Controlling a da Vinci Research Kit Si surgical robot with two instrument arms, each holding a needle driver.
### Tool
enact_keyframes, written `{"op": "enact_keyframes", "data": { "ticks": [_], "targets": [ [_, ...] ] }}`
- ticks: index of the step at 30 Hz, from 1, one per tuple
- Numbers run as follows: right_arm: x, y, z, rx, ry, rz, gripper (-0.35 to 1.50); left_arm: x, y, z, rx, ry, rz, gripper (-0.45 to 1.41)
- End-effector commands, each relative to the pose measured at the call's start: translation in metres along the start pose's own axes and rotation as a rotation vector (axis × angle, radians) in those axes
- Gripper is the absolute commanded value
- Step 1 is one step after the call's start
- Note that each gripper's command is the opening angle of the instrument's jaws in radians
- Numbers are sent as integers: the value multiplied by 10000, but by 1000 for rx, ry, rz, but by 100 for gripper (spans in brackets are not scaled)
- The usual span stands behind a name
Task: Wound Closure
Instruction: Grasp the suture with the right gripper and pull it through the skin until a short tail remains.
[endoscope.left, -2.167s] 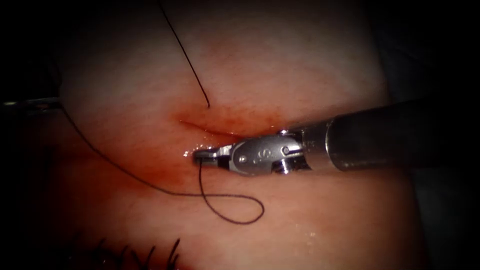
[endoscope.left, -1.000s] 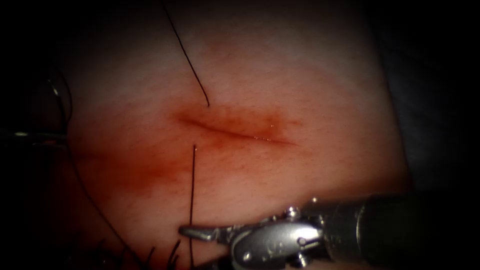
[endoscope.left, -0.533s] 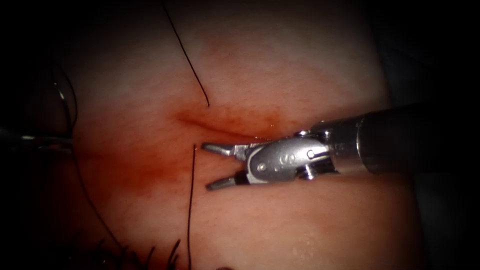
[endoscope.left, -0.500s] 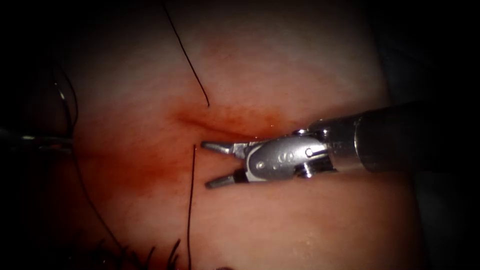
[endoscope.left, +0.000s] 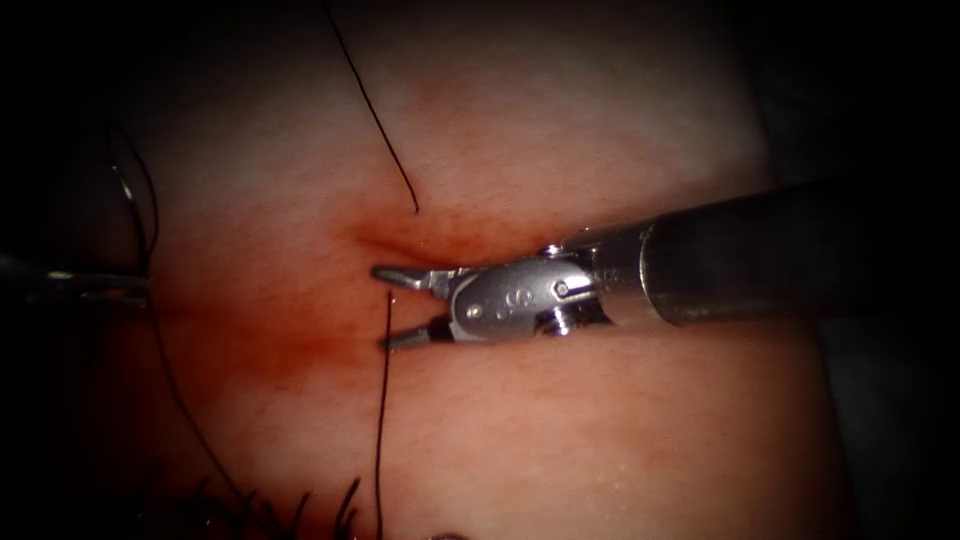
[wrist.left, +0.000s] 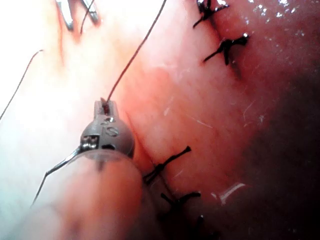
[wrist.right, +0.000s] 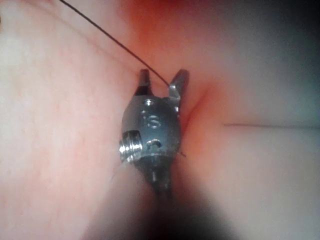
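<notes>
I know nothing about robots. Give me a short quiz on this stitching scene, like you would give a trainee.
1. True or false: the right gripper is shut on the thread.
2. Multiple choice: in the endoscope view, the thread that comes up from the bottom edge ends
A. between the right gripper's open jaws
B. wound around the gripper's shaft
C. far off to the right of the gripper
3. Fill in: red fluid stains the tissue around the ____.

Key:
1. False. Its jaws are open and hold nothing.
2. A.
3. cut.
</notes>
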Motion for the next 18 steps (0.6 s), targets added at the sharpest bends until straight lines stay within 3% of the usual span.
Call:
{"op": "enact_keyframes", "data": {
  "ticks": [1,5,10,18],
  "targets": [
    [-1,-1,4,1,0,3,-35,-2,-1,8,0,1,1,-45],
    [4,-7,-3,62,-46,-1,-35,-2,-1,9,1,1,1,-45],
    [23,-32,-23,100,-21,-17,-35,-4,-2,11,1,2,1,-45],
    [94,-98,-53,151,19,-44,-35,-9,-3,16,2,-8,3,-45]
  ]
}}
